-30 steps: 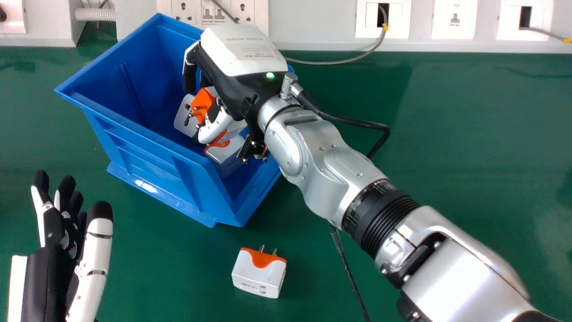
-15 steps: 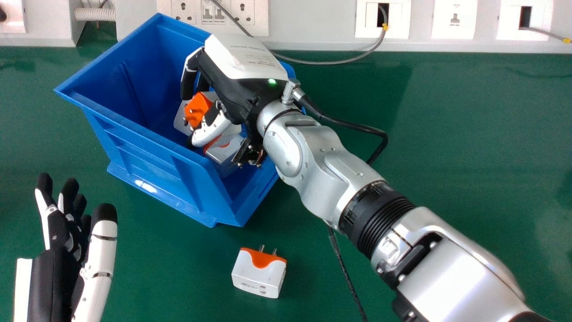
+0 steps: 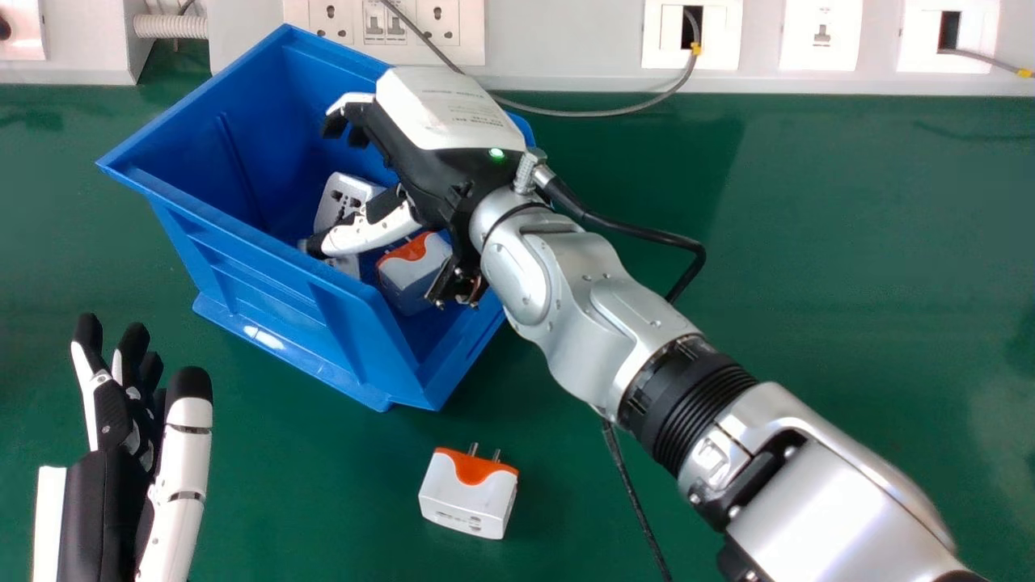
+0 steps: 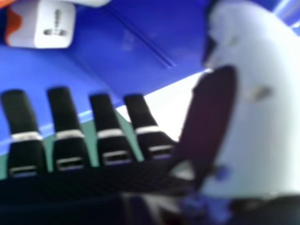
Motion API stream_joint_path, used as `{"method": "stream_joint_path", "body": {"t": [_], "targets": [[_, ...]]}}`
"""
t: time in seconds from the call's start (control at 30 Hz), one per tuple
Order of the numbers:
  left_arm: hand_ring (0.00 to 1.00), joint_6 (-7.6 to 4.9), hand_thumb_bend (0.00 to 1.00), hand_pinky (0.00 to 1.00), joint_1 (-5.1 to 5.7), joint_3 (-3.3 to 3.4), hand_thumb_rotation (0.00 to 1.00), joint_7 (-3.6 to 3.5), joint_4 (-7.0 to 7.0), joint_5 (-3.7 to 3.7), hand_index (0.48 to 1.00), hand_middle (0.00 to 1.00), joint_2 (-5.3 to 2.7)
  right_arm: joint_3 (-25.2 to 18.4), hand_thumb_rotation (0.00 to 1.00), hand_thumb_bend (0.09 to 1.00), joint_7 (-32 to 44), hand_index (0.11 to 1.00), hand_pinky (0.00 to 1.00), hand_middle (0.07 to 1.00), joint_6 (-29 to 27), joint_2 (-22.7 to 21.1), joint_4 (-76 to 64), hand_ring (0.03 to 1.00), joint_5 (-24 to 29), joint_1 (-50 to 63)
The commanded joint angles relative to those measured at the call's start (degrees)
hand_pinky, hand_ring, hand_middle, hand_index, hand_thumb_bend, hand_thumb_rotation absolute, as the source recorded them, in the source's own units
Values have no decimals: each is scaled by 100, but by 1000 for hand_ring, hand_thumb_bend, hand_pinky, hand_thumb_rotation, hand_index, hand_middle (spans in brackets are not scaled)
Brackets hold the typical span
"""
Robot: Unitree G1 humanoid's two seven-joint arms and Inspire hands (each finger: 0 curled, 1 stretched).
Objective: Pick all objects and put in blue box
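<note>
Head view: a white and orange adapter (image 3: 469, 493) lies on the green table (image 3: 849, 242), near side, between the two hands and just outside the blue box (image 3: 242, 259). Inside the box, toward its right part, are an orange-topped adapter (image 3: 412, 279), a white adapter (image 3: 344, 198) farther back, and another white piece (image 3: 346, 265) partly hidden under the thumb. The right hand (image 3: 420, 166) is over the box, its arm coming in from the near right; its fingers reach out to the left, open and with nothing in hold, and its thumb stands well apart from them. The right hand view shows those fingers (image 4: 63, 110) partly bent. The left hand (image 3: 97, 501), at the near left, is open too and has hold of nothing. A black cable (image 3: 635, 501) lies right of the loose adapter. Along the far side runs a pale panel (image 3: 566, 40) with sockets (image 3: 441, 24), a grey cable (image 3: 598, 111) looping in front of it onto the table.
</note>
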Motion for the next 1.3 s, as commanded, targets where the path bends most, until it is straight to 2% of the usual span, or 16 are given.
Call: {"method": "stream_joint_path", "body": {"t": [0.0,0.1,0.2,0.33,0.4,0.5,0.6,0.67,0.73,0.77,0.87,0.9,0.97,1.1,1.17,1.27], "targets": [[1000,-167,350,1000,-20,14,699,-2,-10,12,1000,1000,20,22,439,477,-125,805,635,858,-41,-42,-239,783,-41,-16],[1000,-173,359,1000,-49,31,723,-37,17,-12,1000,1000,54,-62,408,482,-179,796,621,842,-84,-102,-485,772,25,121],[1000,-156,333,1000,-67,45,719,-32,11,-20,1000,1000,49,-102,399,482,-271,786,595,821,-142,-241,-946,749,12,399],[1000,-113,336,1000,-86,65,728,31,-23,105,1000,1000,58,-141,382,450,-316,770,580,806,-182,-567,-2107,733,-64,1088],[1000,-66,334,1000,-96,63,732,38,-53,102,1000,1000,62,-182,354,462,-373,772,586,809,-210,-768,-2862,739,-125,1549],[1000,-53,298,1000,-158,82,735,32,-24,77,1000,1000,73,-253,311,482,-382,761,576,799,-195,-1053,-3981,740,-235,2227],[1000,-46,284,1000,-214,87,731,42,2,73,1000,1000,63,-334,332,473,-195,764,570,800,-64,-1289,-5152,742,-313,2929],[1000,-19,285,1000,-252,84,732,94,4,149,1000,1000,41,-399,358,461,-89,767,576,805,-18,-1421,-5850,750,-363,3389],[1000,-16,284,1000,-282,80,744,147,5,273,1000,1000,32,-503,387,457,27,770,563,804,22,-1534,-6539,742,-320,3941],[1000,-22,278,1000,-291,72,750,155,2,304,1000,1000,34,-554,407,456,79,772,560,805,17,-1594,-6801,740,-299,4185],[1000,60,271,1000,-285,54,756,154,-58,254,1000,1000,29,-732,482,457,132,780,567,802,-162,-1880,-7391,741,-257,4986],[1000,59,277,1000,-293,58,757,151,-56,237,1000,1000,33,-785,517,463,127,783,576,804,-222,-1969,-7523,746,-257,5236],[1000,27,284,998,-298,73,767,155,-39,248,1000,1000,42,-886,559,479,46,792,608,812,-407,-2125,-7691,768,-236,5755],[1000,-4,306,1000,-328,104,774,164,24,239,1000,1000,48,-979,496,480,-268,781,597,804,-836,-2337,-7744,758,-377,6601],[1000,-9,274,1000,-345,107,758,173,39,232,1000,1000,38,-986,463,487,-401,770,597,794,-994,-2400,-7697,749,-435,6947],[1000,-51,268,1000,-385,121,743,174,101,252,1000,1000,54,-979,473,489,-375,784,622,808,-1117,-2472,-7629,769,-446,7314]]}}
